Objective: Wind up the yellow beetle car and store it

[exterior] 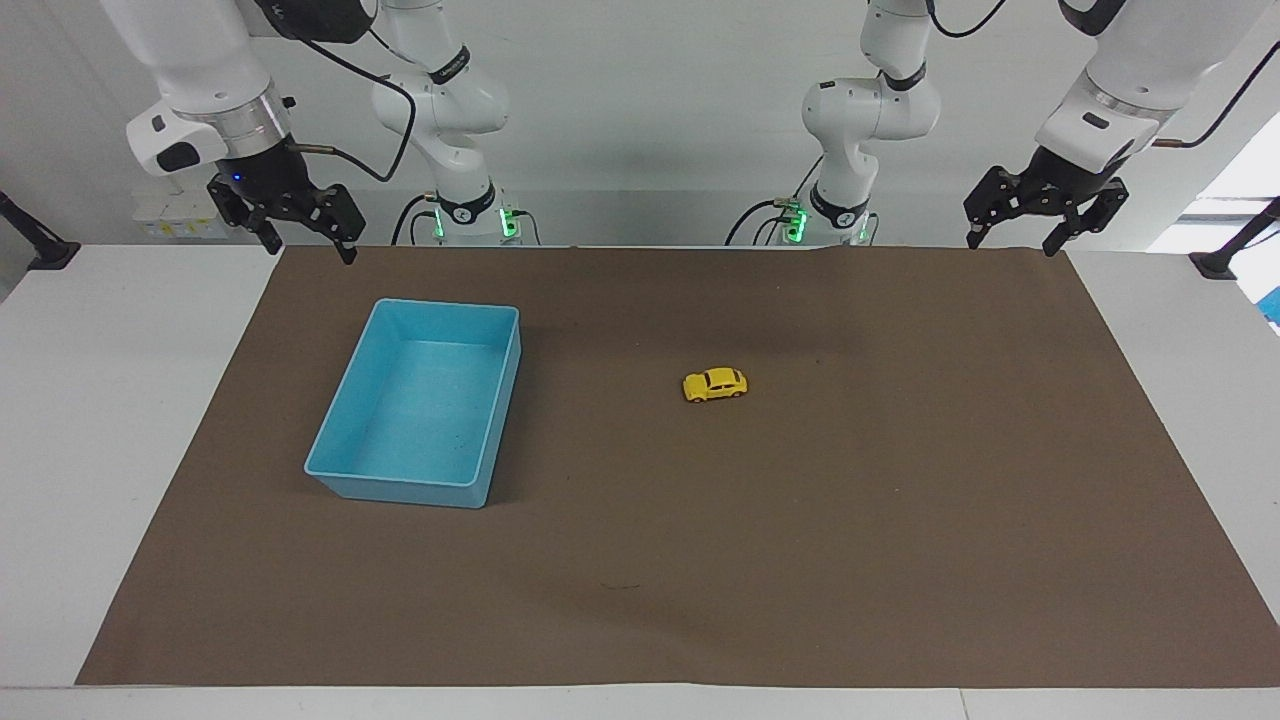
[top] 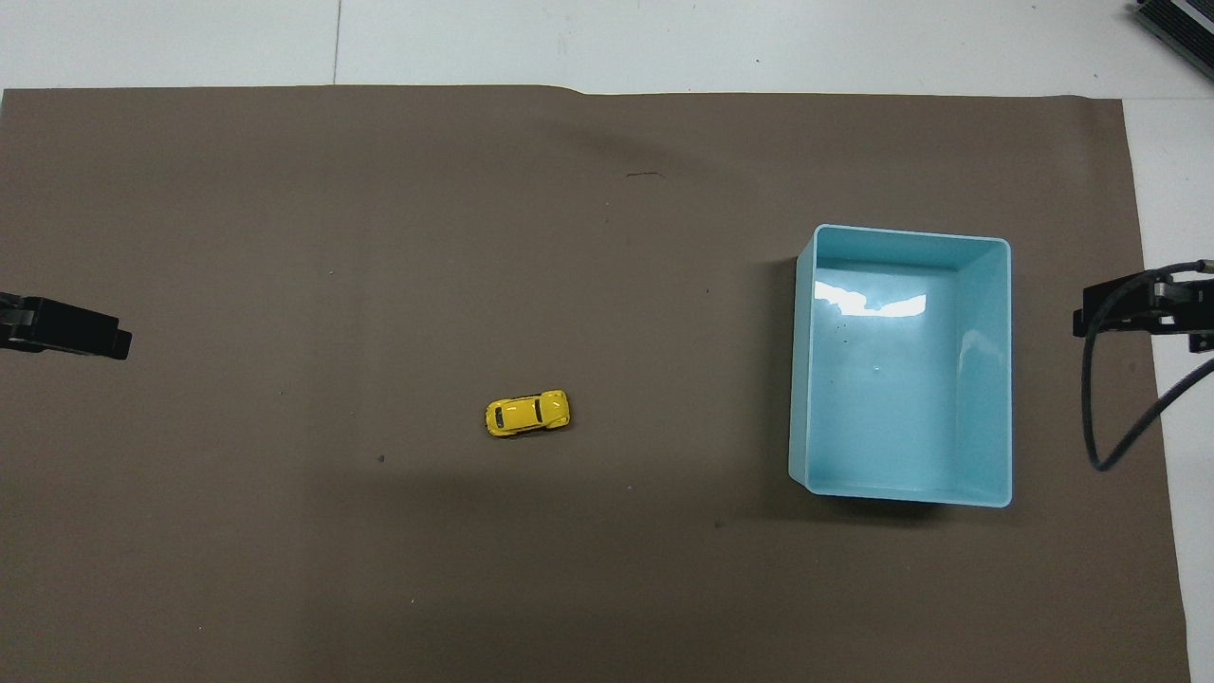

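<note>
Right now we see the tiny bright yellow beetle-shaped toy car (exterior: 715, 385) standing on its small black wheels on the brown paper mat (exterior: 800, 520) that covers most of the white desk (exterior: 90, 400). It sits roughly midway along the mat, a little toward the left arm's end of the desk, with nothing touching it. Its long side runs across the desk, and from overhead its dark windows show on the rounded roof (top: 527, 413).

Well apart from the car, toward the right arm's end, we find the light blue rectangular plastic bin (exterior: 345, 400), open at the top and upright on the mat. Nothing lies inside it; from overhead its glossy floor carries a bright reflection (top: 986, 379). The car and the bin lie about equally near to the robots.

Both arms wait, raised about midway along the mat's two side edges. The left gripper (exterior: 1010, 238) hangs over the middle of the mat's side at the left arm's end, its black fingers (exterior: 1056, 240) spread apart and holding nothing. The right gripper (exterior: 308, 244) hangs over the mat's edge at the right arm's end, on the outer side of the bin, and its fingers (exterior: 346, 248) are likewise spread wide with nothing between them. From overhead we catch only the dark tips of each gripper at the sides of the view, the left (top: 66, 329) and the right (top: 1143, 308), with a black cable (top: 1105, 417) looping down beside the right one.
</note>
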Motion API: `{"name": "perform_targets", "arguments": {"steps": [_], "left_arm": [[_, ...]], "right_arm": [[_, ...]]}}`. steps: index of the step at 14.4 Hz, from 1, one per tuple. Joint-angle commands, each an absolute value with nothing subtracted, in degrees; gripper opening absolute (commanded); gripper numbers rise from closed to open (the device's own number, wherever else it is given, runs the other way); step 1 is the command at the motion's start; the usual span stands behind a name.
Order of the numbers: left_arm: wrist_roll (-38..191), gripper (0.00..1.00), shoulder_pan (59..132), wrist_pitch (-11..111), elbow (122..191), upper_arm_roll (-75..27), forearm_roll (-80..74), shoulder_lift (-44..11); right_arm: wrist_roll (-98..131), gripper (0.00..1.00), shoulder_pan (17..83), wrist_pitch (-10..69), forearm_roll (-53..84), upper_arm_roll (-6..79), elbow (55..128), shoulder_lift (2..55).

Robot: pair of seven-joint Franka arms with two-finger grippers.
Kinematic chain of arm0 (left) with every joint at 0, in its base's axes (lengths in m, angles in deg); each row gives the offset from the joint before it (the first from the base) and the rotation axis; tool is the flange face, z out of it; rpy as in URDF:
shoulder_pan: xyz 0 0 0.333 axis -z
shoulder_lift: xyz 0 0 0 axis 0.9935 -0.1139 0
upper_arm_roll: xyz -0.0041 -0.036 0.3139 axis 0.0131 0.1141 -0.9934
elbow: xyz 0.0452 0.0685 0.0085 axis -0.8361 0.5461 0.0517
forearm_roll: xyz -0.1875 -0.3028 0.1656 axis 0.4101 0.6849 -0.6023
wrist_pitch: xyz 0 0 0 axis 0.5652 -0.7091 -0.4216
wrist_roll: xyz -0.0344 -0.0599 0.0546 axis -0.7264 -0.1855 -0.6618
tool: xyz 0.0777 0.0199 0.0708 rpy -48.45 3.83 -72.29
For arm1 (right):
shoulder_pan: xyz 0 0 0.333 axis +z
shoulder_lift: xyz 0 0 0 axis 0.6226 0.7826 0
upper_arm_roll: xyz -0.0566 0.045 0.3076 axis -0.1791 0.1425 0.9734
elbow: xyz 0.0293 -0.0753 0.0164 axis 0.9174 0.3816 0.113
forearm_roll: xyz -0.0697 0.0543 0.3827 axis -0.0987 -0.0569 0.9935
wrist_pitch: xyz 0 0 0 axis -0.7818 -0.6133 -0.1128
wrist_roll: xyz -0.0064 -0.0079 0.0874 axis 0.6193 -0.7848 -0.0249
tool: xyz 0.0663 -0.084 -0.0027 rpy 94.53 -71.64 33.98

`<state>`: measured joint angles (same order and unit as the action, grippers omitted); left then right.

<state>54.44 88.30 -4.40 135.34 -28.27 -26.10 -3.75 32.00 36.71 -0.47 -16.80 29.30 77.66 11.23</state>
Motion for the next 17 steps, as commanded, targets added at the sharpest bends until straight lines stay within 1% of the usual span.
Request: {"name": "perform_targets", "arguments": {"steps": [1,13,17], "left_arm": [[53.6,1.00,88.2,-5.3,136.6,-28.2,-26.1,-2.5],[54.3,1.00,88.3,-4.3,137.7,-28.2,-26.1,-2.1],[59.1,1.00,88.6,-4.2,138.7,-28.0,-26.1,-2.0]], "right_arm": [[31.1,1.00,36.4,-1.1,-16.4,29.5,76.6,11.7],[31.1,1.00,36.4,-1.1,-16.4,29.5,76.6,11.7],[31.0,1.00,36.4,-1.1,-16.4,29.4,76.6,11.7]]}}
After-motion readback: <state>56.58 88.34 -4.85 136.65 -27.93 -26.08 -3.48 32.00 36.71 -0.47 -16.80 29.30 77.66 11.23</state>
